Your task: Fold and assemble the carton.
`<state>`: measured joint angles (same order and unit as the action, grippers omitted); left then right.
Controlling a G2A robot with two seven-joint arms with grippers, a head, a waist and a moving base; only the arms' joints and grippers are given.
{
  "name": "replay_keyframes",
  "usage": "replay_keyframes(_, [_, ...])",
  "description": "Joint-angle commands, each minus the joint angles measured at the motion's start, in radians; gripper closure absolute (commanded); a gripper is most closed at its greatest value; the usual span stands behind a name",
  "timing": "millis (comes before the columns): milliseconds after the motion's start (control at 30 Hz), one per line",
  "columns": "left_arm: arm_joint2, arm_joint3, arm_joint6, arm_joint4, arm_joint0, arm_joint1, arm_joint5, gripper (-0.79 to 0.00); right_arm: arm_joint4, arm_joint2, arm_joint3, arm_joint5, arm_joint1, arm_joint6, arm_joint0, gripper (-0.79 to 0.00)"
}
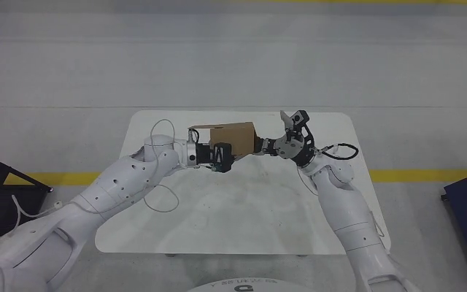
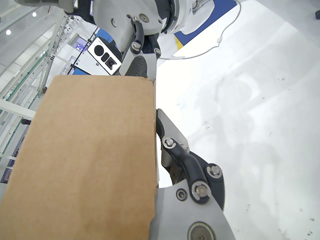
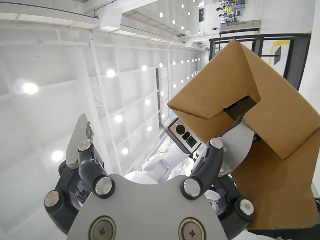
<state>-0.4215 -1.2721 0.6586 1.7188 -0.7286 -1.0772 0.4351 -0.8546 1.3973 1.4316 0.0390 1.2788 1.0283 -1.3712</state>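
Top view puts the carton (image 1: pixel 233 136) in the air over the far middle of the desk (image 1: pixel 241 212), between the two arms. The left pincer (image 1: pixel 221 156) seems clamped on its near wall, while the right pincer (image 1: pixel 276 133) is spread wide at its end. The carton already stands up as a box, so I judge the job partly done.

Right wrist view adds what the top view cannot: the end flaps (image 3: pixel 220 93) are bent inward and overlap, but a dark gap remains between them. One finger (image 3: pixel 237 136) presses there while the other stands well clear, so the closing is not finished. Left wrist view gives a plain flat side panel and one left finger against its edge, with the mate hidden behind cardboard. The carton's opposite end is hidden.
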Motion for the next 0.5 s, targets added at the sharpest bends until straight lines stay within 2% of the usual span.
replay_keyframes(0, [-0.01, 0.006, 0.003, 0.003, -0.006, 0.0, -0.005, 0.0, -0.027, 0.022, 0.0, 0.011, -0.003, 0.01, -0.009, -0.785])
replay_keyframes(233, [-0.046, 0.003, 0.015, 0.014, -0.029, 0.004, -0.005, 0.0, -0.109, 0.092, -0.002, 0.021, -0.012, 0.033, -0.035, -0.785])
replay_keyframes(467, [-0.068, -0.022, -0.007, 0.037, -0.041, 0.002, 0.015, 0.0, -0.053, 0.044, 0.01, 0.025, -0.01, 0.001, -0.026, -0.785])
